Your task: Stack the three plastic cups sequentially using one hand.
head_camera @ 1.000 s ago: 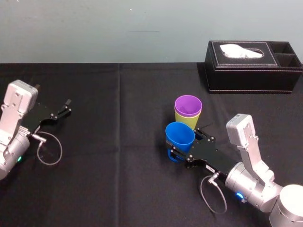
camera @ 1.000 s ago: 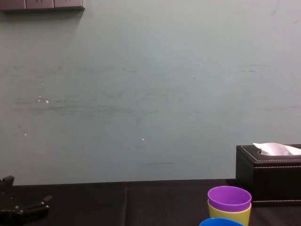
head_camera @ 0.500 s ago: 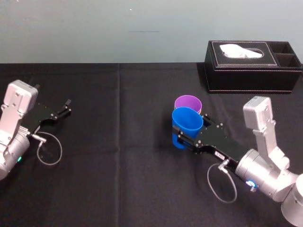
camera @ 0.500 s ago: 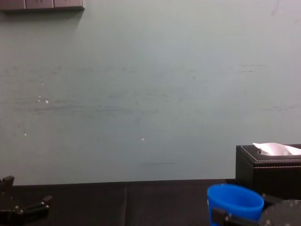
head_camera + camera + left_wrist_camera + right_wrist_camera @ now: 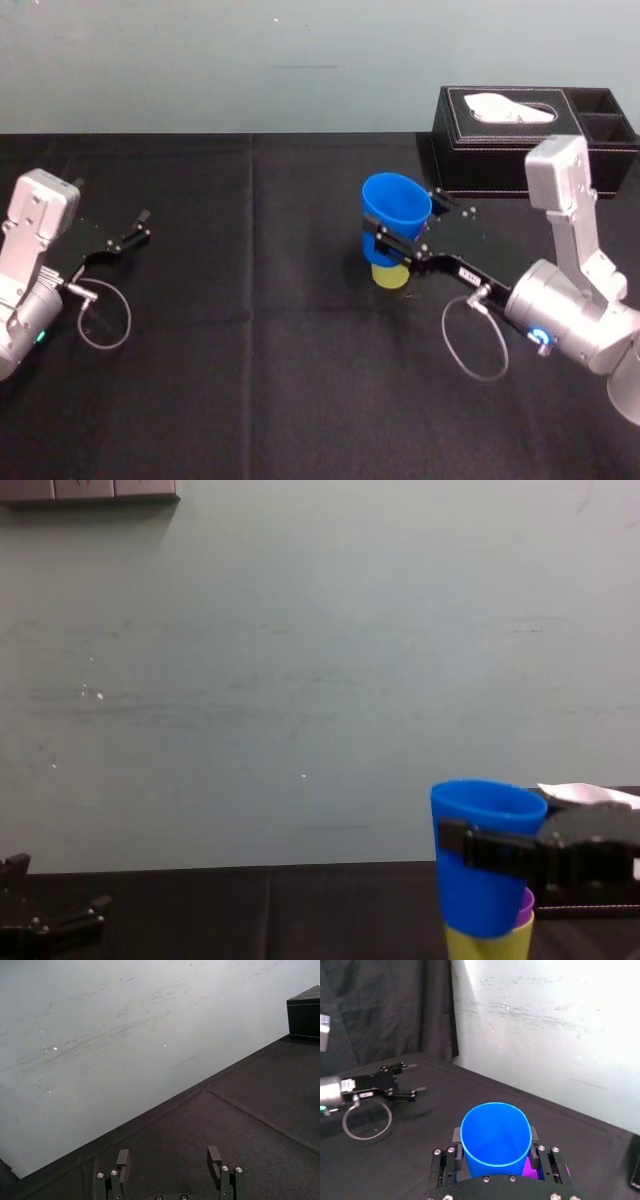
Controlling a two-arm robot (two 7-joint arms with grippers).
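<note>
Blue cup [image 5: 397, 205]: we are clamping it in the right gripper [image 5: 400, 243] above the purple cup [image 5: 524, 904] and yellow-green cup [image 5: 388, 276]; next move is likely lowering it straight, then releasing. Left gripper [image 5: 135, 228] is idling at left, fingers spread.

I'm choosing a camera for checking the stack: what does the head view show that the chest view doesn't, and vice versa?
Head view: the side compartments of the tissue box. Chest view: a panel high on the wall, and the rim of the purple cup between the blue cup and yellow-green cup. Both: the right gripper shut on the blue cup over the yellow-green one; the left gripper open, parked at the left.
</note>
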